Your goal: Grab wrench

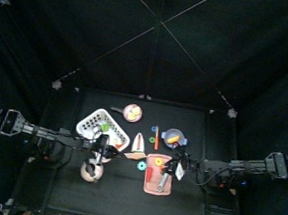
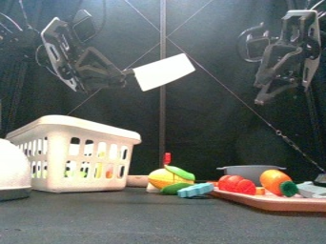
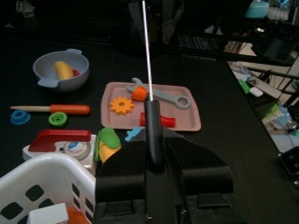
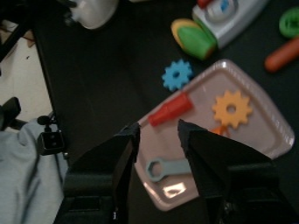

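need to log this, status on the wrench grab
Right hand open, above wrench, not touching. Wrench flat on pink tray. Left hand holding a knife, off to the side. Orange gear beside wrench.

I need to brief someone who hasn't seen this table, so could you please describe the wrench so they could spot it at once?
Look for the flat pink tray on the black table. The wrench lies on it beside an orange gear. It is the only long tool there, with a grey head and a grey handle.

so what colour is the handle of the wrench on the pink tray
Grey handle, grey metal head; the wrench shows best in the left wrist view, lying on the pink tray.
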Controlling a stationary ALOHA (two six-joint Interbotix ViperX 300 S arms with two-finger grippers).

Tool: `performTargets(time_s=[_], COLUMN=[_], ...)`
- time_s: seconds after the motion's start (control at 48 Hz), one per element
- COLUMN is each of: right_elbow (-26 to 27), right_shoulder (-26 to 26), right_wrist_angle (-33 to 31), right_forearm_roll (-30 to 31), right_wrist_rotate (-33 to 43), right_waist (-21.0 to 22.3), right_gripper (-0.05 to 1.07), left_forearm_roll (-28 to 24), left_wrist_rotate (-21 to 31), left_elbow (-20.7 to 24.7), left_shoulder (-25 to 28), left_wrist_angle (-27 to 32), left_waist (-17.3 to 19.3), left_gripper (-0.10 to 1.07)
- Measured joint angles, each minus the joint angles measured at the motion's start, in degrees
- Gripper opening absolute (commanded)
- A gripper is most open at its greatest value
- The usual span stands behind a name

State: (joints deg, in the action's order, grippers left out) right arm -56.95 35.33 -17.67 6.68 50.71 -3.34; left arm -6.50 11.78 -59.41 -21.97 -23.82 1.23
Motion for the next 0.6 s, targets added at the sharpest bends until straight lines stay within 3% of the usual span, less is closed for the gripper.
performTargets(time_s=[0.146, 0.438, 0.604], right_elbow=[0.70, 2.02, 2.02], right_shoulder=[-2.55, -6.68, -9.93], right_wrist_angle=[-6.06, -15.64, -17.05], right_forearm_roll=[-4.13, -3.96, -2.81], right_wrist_rotate=[4.31, 13.97, 20.48], right_waist=[-0.26, -1.67, -3.96], right_gripper=[0.79, 0.79, 0.79], left_forearm_roll=[1.14, 4.75, 4.83], left_wrist_rotate=[0.18, 0.00, 0.00], left_elbow=[-0.35, -1.05, -1.05], left_shoulder=[0.00, -0.09, -0.70], left_wrist_angle=[0.00, 1.05, 2.72], left_waist=[0.00, -0.18, -0.18], left_gripper=[0.36, 0.36, 0.36])
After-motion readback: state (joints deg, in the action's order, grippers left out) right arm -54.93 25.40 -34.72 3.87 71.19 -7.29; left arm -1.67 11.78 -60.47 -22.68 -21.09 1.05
